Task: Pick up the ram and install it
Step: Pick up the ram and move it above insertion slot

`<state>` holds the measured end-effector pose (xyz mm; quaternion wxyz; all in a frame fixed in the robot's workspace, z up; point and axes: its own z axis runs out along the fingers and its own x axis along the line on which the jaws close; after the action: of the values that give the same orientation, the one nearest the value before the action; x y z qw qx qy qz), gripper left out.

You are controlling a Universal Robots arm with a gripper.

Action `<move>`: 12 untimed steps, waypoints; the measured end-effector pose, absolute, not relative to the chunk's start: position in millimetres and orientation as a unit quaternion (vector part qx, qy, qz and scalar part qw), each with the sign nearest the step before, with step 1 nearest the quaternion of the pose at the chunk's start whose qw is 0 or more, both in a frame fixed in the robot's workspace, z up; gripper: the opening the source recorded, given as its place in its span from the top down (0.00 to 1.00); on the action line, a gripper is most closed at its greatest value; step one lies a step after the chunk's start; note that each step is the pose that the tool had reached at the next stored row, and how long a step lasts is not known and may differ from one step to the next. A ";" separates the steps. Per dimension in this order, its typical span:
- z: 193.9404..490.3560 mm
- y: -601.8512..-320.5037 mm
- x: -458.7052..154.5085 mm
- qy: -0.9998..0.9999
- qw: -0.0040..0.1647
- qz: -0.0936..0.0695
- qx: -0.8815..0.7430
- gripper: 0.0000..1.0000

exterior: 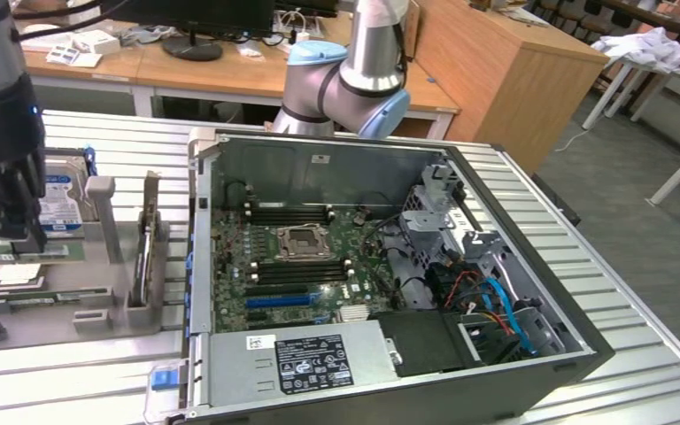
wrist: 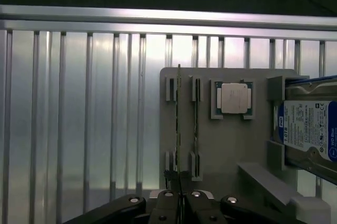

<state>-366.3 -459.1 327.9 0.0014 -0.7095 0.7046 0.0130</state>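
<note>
The ram is a thin green stick seen edge-on, standing over the grey parts holder. My gripper is shut around its middle, one finger on each side. In the exterior view my gripper hangs at the exterior view's far left above the holder, with the green ram just below its fingers. The ram is lifted clear of its holder slot. The open computer case lies to the exterior view's right, its motherboard showing black memory slots.
A second stick stands in the neighbouring holder slot. A processor and a blue-labelled hard drive also rest on the holder. The case's raised metal wall stands between holder and motherboard. The arm's base is behind the case.
</note>
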 end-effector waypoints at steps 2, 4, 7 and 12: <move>333.2 -459.1 -366.2 0.705 0.001 0.013 -0.709 0.88; 338.4 -459.1 -366.1 0.705 0.001 0.013 -0.709 0.88; 346.0 -459.1 -366.0 0.705 0.001 0.013 -0.709 0.88; 358.7 -459.1 -365.8 0.705 0.001 0.013 -0.709 0.88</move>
<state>-365.8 -459.1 358.7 0.0013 -0.7094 0.7046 0.0130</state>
